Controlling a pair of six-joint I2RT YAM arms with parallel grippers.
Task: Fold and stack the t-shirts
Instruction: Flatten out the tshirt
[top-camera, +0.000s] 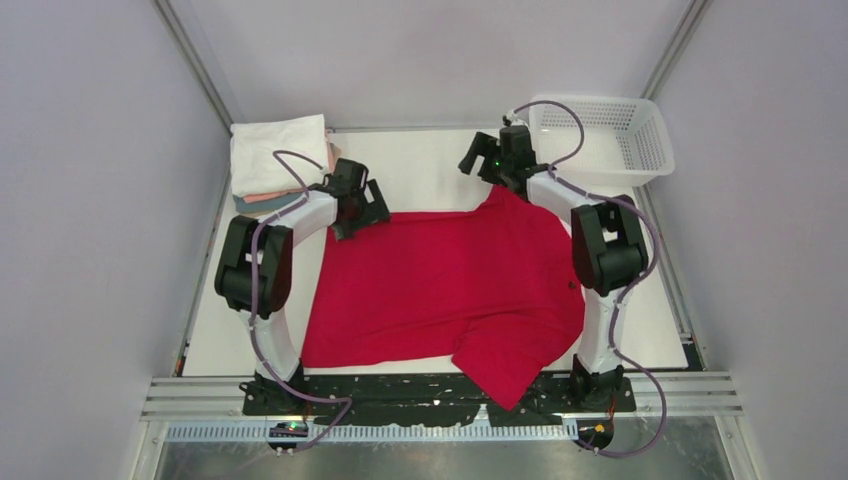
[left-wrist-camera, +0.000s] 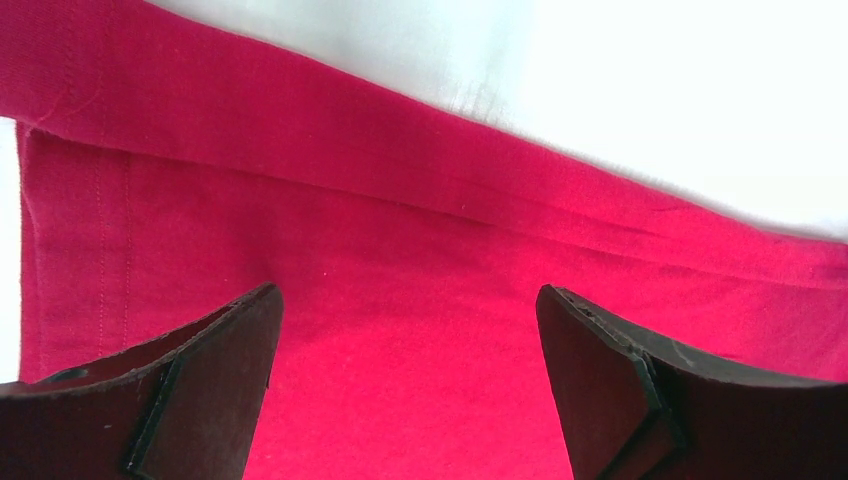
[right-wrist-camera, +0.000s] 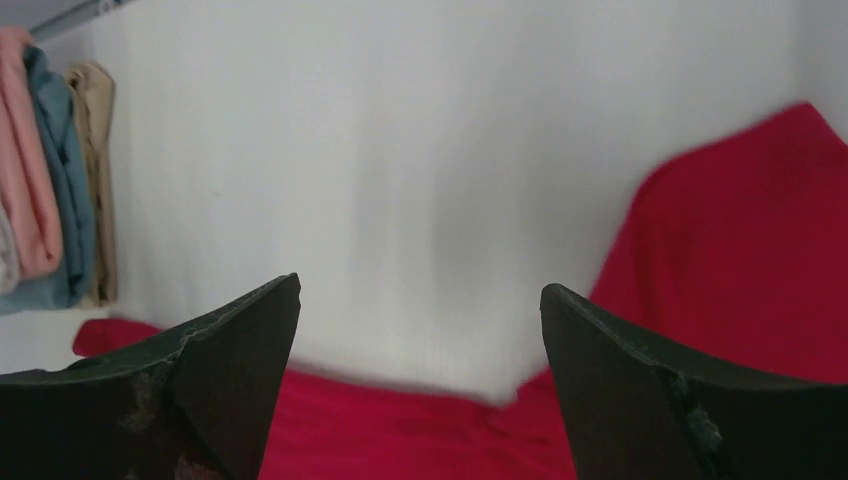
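A bright red t-shirt (top-camera: 440, 290) lies spread on the white table, with one part hanging over the near edge. My left gripper (top-camera: 355, 212) is open just above the shirt's far left corner; in the left wrist view its fingers (left-wrist-camera: 410, 300) straddle the red cloth (left-wrist-camera: 400, 230) near a hem. My right gripper (top-camera: 482, 160) is open and empty at the shirt's far right peak; its wrist view (right-wrist-camera: 420, 295) shows bare table and the red edge (right-wrist-camera: 740, 260) between the jaws. A stack of folded shirts (top-camera: 275, 155), white on top with salmon and teal under it, sits at the back left.
A white mesh basket (top-camera: 605, 140) stands at the back right corner. The folded stack also shows at the left of the right wrist view (right-wrist-camera: 55, 180). Grey walls close in on both sides and at the back.
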